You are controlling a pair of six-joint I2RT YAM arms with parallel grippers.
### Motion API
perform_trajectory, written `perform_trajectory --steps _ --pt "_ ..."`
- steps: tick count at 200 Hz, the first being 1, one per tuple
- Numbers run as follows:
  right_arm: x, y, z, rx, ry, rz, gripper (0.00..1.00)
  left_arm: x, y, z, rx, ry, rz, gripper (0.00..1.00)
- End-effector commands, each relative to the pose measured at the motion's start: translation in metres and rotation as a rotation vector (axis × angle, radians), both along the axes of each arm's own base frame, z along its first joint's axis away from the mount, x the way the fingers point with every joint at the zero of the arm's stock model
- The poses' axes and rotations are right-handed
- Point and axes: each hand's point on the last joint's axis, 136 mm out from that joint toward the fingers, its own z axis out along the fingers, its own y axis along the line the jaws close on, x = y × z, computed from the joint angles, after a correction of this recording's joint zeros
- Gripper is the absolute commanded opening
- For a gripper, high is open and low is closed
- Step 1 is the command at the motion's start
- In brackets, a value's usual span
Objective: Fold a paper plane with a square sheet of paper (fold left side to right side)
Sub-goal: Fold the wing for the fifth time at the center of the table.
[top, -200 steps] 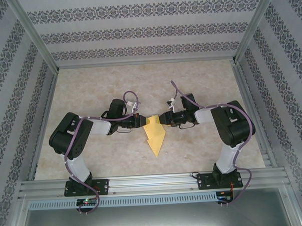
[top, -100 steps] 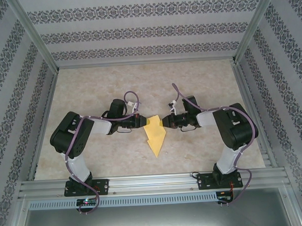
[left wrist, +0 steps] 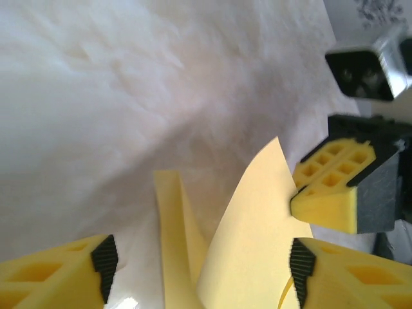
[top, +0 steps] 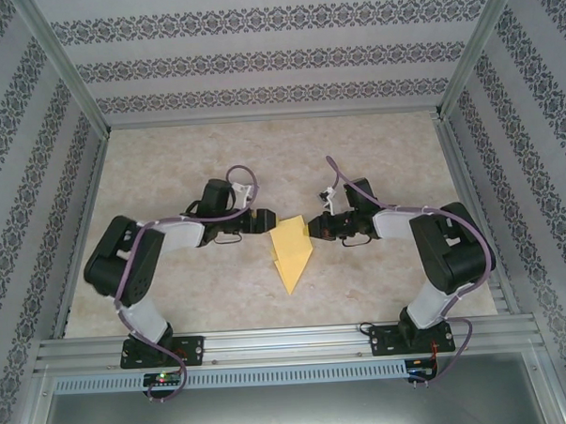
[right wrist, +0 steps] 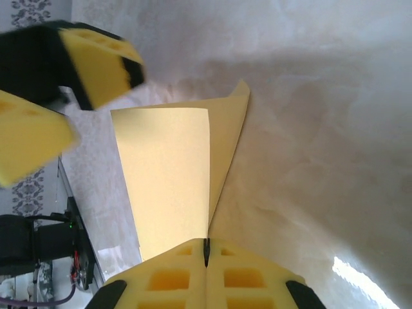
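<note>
1. Yellow-orange paper plane (top: 290, 254), half-made, is lying mid-way across the desk (top: 168, 161) btwn the two arms, its point aiming at the near edge.
2. Right pincer (right wrist: 206, 251) is clamping fully closed on the paper's right edge, pads meeting over the fold, prob. anchoring it so nothing is sliding.
3. Left pincer (left wrist: 203, 259) is gaping wide and gripping nothing. A raised flap is standing up off the desk btwn its pads; can't tell if it's brushing one.
4. That flap is leaning w/ its free corner toward the right pincer, so the left-to-right fold is looking mid-way, not yet flattened.
5. Next, I reckon, the left side is needing to tip the flap over & press the crease. Thin paper is likely wanting to spring back.
</note>
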Motion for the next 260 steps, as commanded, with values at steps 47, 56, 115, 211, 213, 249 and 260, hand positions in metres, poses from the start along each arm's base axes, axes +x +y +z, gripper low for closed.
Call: perform_trajectory --steps 47,56,115,211,213,249,260 --pt "0.011 -0.005 0.021 -0.031 0.091 -0.125 0.0 -0.077 0.022 0.059 0.369 -0.259 0.06 0.75" --pt "0.012 -0.004 0.023 -0.026 0.098 -0.129 0.0 -0.091 0.013 0.059 0.383 -0.262 0.041 0.74" --pt "0.012 0.008 0.029 -0.054 0.138 -0.145 0.0 -0.137 -0.045 0.027 0.615 -0.285 -0.04 0.74" --pt "0.011 0.01 0.026 -0.073 0.156 -0.166 0.0 -0.129 -0.075 -0.023 0.931 -0.252 -0.013 0.67" --pt "0.011 0.01 0.025 -0.074 0.156 -0.165 0.0 -0.129 -0.075 -0.024 0.936 -0.253 -0.011 0.67" --pt "0.01 0.01 0.023 -0.079 0.162 -0.164 0.0 -0.124 -0.069 -0.034 1.008 -0.245 0.02 0.54" --pt "0.01 0.011 0.022 -0.078 0.162 -0.161 0.0 -0.123 -0.068 -0.037 1.027 -0.241 0.025 0.5"
